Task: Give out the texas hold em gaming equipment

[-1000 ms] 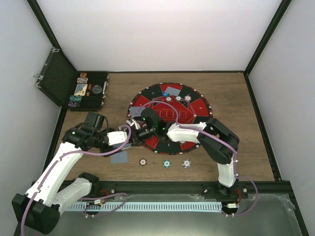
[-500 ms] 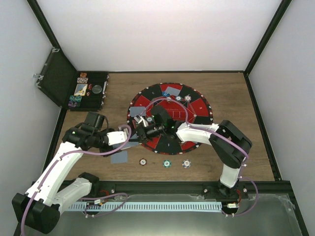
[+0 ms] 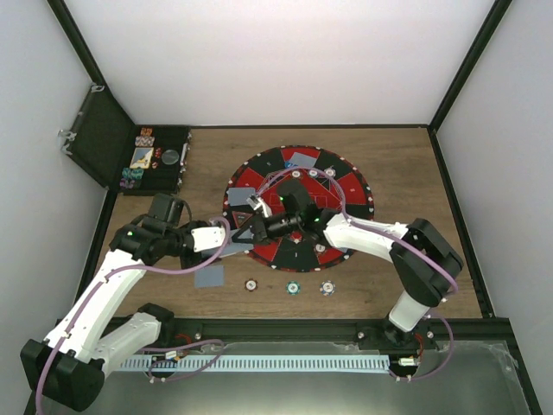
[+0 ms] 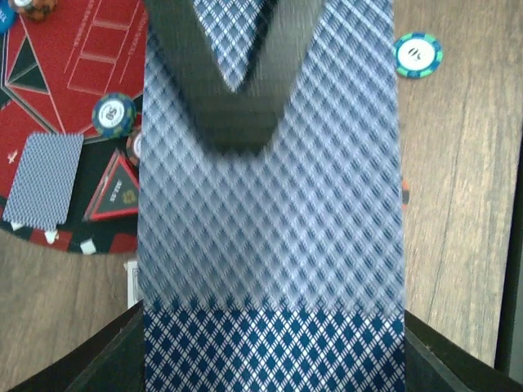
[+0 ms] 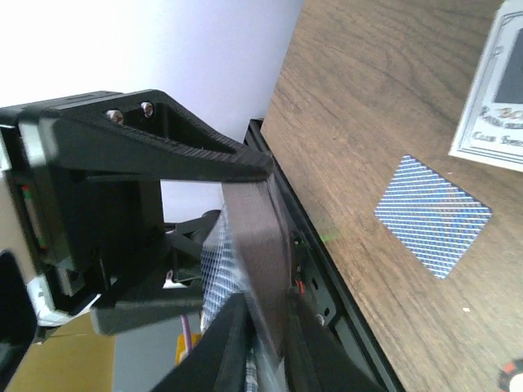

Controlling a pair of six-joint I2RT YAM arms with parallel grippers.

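My left gripper (image 3: 222, 236) is shut on a deck of playing cards (image 4: 270, 245) with blue-and-white diamond backs, held over the mat's left edge. My right gripper (image 3: 247, 226) meets it from the right, its jaws pinched on the far end of the deck's top card (image 5: 245, 245). A dark right fingertip (image 4: 233, 90) lies on that card. Single cards lie on the mat (image 3: 302, 160), (image 3: 238, 196) and on the wood (image 3: 209, 277). Three poker chips (image 3: 293, 288) sit in a row near the front. More chips (image 3: 313, 173) sit on the mat.
The round red-and-black mat (image 3: 350, 186) fills the table's middle. An open black case (image 3: 160, 158) with chips stands at the back left. A white printed sheet (image 5: 498, 106) lies on the wood beside a card (image 5: 433, 214).
My right gripper has closed on the top card of the deck, and the right arm's elbow has swung right. The left arm has barely moved.
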